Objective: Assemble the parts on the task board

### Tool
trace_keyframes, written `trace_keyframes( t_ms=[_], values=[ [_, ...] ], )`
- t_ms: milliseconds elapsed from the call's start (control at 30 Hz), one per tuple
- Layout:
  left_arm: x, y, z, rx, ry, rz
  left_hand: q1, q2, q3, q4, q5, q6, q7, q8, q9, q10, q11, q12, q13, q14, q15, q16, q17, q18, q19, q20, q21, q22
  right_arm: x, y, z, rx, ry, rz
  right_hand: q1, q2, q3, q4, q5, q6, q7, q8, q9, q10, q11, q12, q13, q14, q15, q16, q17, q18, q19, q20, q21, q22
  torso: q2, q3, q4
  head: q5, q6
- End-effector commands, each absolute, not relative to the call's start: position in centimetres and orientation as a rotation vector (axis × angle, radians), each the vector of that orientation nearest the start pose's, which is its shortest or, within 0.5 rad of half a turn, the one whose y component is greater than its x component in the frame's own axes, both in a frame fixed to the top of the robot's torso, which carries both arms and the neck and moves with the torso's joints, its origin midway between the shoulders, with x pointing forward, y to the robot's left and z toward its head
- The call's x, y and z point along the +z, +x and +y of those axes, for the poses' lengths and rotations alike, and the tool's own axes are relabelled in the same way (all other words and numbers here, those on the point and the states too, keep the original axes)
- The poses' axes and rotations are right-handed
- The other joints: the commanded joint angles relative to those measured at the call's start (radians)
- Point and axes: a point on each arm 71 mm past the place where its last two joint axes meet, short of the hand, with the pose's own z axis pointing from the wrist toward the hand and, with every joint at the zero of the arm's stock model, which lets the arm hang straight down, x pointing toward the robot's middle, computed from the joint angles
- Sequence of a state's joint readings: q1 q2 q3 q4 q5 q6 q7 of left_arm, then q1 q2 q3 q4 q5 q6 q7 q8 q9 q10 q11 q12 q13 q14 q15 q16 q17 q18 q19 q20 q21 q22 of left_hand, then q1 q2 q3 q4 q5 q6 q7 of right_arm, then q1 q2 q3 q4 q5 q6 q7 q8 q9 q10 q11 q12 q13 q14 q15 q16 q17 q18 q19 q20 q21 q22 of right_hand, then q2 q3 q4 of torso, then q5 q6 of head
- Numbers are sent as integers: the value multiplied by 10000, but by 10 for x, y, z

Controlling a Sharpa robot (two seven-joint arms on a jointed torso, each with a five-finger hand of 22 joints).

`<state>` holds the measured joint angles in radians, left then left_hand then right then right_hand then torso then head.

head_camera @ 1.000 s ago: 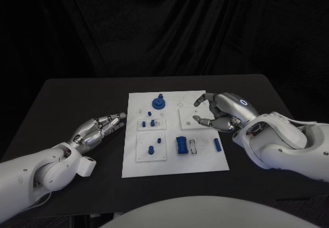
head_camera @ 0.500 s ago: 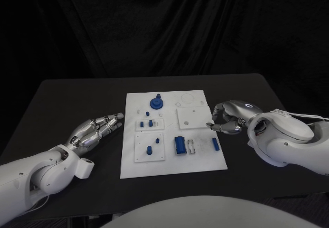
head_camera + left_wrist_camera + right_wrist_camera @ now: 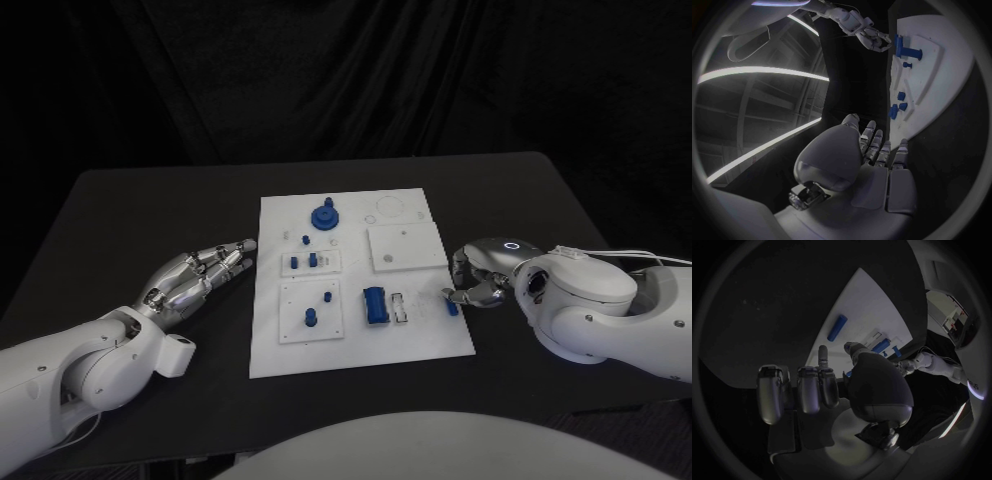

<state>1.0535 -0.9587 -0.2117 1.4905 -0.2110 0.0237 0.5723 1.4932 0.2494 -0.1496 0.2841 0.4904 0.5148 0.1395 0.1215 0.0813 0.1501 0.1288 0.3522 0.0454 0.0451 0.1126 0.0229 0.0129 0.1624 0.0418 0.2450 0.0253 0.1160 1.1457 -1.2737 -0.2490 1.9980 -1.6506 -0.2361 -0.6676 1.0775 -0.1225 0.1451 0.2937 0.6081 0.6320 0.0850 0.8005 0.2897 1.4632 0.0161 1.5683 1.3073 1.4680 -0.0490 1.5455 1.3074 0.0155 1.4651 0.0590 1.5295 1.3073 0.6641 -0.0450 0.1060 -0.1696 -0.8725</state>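
The white task board [image 3: 411,340] lies mid-table, also in the left wrist view [image 3: 942,90]. It holds a round blue part with a peg [image 3: 326,216], small blue pegs [image 3: 302,262], a large blue block [image 3: 375,304] and a slim blue bar [image 3: 453,307]. My right hand [image 3: 476,276] hovers at the board's right edge with bent fingers, a fingertip close to the slim bar. In the right wrist view the bar [image 3: 837,327] lies free beyond my right hand [image 3: 823,390], which holds nothing. My left hand [image 3: 205,270] hovers open over the table left of the board, fingers straight [image 3: 879,150].
A raised white square plate sits on the board's right half, with white clips [image 3: 407,310] beside the large block. Bare black table [image 3: 159,210] surrounds the board on all sides.
My right hand has come back from the board's far right corner to its right edge beside the slim blue bar. The left hand has stayed put.
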Motion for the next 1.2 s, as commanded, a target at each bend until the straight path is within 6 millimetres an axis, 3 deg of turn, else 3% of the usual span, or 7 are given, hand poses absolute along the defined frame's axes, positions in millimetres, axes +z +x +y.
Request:
trace_keyframes(
  t_ms=[33,233,467,767,1033,1200],
  values=[
    [-289,416,256,-16840,-9574,17024,103,6,36,-5,31,74,-10,41,12,56,2,44,16,5,50,50,11,200,43,-21,27,-10,-244,340,-294,-438,-3,20244,20,32,88,-1,76,105,5,-40,23,1076,-67,25,2635,854,-81,-20,1692,-19,831,-64,-45,2456,-8,-1,-5,-24,-1],
    [-289,417,256,-16855,-9577,17050,105,11,41,-2,30,57,-1,37,9,71,14,61,18,8,58,52,12,199,41,-21,26,-16,-250,339,-289,-297,-101,20353,1,74,183,-5,134,402,-11,-71,78,1076,-71,25,2635,851,-86,-25,1670,-20,832,-68,-40,2457,-9,24,-4,-43,-1],
    [-290,417,256,-16843,-9590,17086,105,11,41,-2,30,57,-1,37,9,71,14,61,18,8,58,52,12,199,41,-21,26,-16,-255,337,-285,-115,-212,20451,122,106,383,-26,319,818,-91,-156,174,1076,-134,25,2635,849,-144,-27,1655,-23,835,-109,-26,2462,-33,9,22,-56,-1],
    [-291,417,255,-16798,-9637,17197,113,19,51,-5,32,39,8,31,5,74,25,56,17,6,66,51,11,198,40,-21,25,-19,-260,340,-279,81,-432,20539,903,-7,885,-157,1354,1306,-286,-98,540,1076,-311,25,2635,848,-322,-27,1648,-27,839,-270,-7,2468,-37,9,2,-38,-1],
    [-293,416,254,-16797,-9688,17324,133,34,74,-16,40,19,19,24,0,75,42,51,15,12,80,56,13,195,40,-15,25,-21,-272,342,-273,-91,-824,20955,1177,-127,1056,-231,1723,1247,-289,-213,689,1076,-328,25,2635,810,-326,-86,1462,-1,788,-289,-100,2431,-29,12,16,-20,-1],
    [-294,416,254,-16803,-9716,17395,146,40,87,-24,44,4,25,19,-3,74,50,47,13,15,89,58,14,194,41,-11,26,-19,-278,341,-266,-33,-1047,21164,1373,-192,1115,-334,1526,1273,-281,-244,815,1076,-325,25,2635,805,-325,-97,1433,7,772,-296,-127,2420,-34,12,14,-8,-1]
  ],
)
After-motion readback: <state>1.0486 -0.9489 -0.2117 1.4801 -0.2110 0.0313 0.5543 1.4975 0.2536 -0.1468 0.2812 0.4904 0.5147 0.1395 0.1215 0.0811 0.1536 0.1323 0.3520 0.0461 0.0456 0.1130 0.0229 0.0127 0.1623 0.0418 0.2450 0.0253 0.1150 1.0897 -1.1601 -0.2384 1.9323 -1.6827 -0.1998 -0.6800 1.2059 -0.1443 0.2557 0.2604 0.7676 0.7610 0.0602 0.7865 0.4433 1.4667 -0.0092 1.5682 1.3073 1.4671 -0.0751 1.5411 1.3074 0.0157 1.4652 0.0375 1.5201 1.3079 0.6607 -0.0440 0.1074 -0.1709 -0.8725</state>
